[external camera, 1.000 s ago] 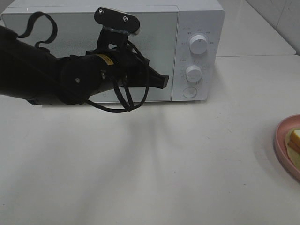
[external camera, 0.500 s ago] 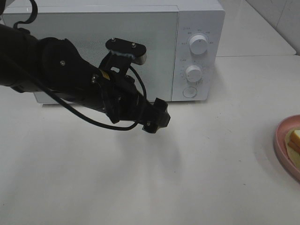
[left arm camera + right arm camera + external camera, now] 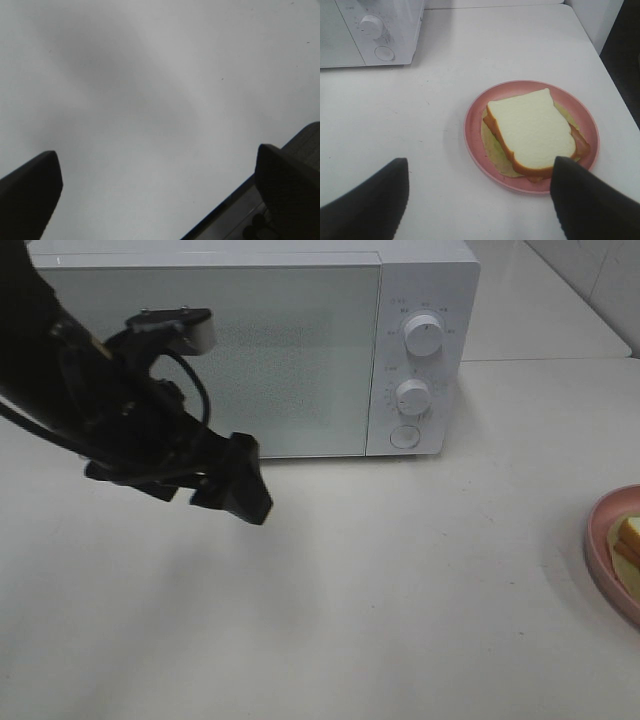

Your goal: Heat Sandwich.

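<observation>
Sandwich [image 3: 530, 132] sits on the round pink plate [image 3: 475, 142], white bread on top, orange-brown crust along the edge, pale yellow layer under it. In the high view only a sliver of sandwich [image 3: 630, 535] and plate [image 3: 598, 550] shows at the far right edge of the white table [image 3: 400, 590], well apart from the microwave [image 3: 300, 340]. Same spot as 1 s ago.

Right gripper [image 3: 477, 200]: jaws spread wide, nothing between them, hovering near the plate; 1 dark finger [image 3: 590, 200] overlaps the plate's rim in the wrist view, contact unclear. Not seen in the high view.

Left gripper [image 3: 232, 485]: jaws apart, empty; wrist view shows both fingers [image 3: 27, 195] wide over bare table. Change vs earlier: 1 s ago it was up against the microwave door [image 3: 290, 360] near the door's right edge; 0.5 s ago it had dropped away toward the table; now it is further left and lower, clear of the door, tip pointing down-right.

Door is closed. 2 knobs [image 3: 424, 335] and 1 round button [image 3: 404, 436] on the control panel, unchanged.
</observation>
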You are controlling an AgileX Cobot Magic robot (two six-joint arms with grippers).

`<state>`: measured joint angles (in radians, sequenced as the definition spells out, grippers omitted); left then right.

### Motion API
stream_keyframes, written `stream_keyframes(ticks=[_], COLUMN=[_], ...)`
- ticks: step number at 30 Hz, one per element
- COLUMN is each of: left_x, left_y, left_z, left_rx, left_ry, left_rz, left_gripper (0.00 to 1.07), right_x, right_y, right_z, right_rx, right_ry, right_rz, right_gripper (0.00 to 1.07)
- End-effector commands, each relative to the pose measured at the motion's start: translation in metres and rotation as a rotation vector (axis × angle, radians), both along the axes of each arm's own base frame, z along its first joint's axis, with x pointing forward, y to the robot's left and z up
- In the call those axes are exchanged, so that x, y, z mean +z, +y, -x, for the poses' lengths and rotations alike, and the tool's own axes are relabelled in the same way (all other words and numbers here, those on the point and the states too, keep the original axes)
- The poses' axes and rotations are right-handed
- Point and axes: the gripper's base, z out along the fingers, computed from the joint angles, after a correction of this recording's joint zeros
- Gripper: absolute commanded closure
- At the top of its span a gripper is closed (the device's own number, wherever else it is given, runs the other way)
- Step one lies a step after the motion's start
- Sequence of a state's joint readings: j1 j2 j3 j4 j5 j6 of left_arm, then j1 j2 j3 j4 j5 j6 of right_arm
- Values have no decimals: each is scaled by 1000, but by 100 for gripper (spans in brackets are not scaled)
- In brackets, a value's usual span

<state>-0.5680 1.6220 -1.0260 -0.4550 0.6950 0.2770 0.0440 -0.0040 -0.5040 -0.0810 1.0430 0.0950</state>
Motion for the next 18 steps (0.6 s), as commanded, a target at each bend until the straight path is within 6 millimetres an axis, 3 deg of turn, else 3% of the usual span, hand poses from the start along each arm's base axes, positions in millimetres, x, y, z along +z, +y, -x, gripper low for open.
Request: stream_keyframes(ticks=[1, 2, 5, 6, 7, 11, 18], left_x=[19, 19, 32, 41, 41, 63, 83], left_y=[34, 34, 58, 76, 76, 114, 152], left_z=[1, 1, 1, 2, 2, 11, 28], left_rx=[68, 68, 125, 178, 178, 295, 425], left_ry=[86, 86, 90, 85, 85, 43, -19], left_rz=[-9, -9, -20, -43, -43, -121, -171], left_gripper=[9, 9, 9, 9, 9, 9, 9], right_x=[0, 0, 0, 0, 0, 0, 0], right_y=[0, 0, 0, 0, 0, 0, 0], right_z=[4, 4, 4, 4, 4, 4, 4], right_rx=[-4, -4, -4, -4, -4, -4, -4], right_ry=[-28, -28, -28, -28, -28, -28, -28], right_rz=[11, 11, 11, 11, 11, 11, 11], right_gripper=[32, 32, 32, 32, 32, 32, 32])
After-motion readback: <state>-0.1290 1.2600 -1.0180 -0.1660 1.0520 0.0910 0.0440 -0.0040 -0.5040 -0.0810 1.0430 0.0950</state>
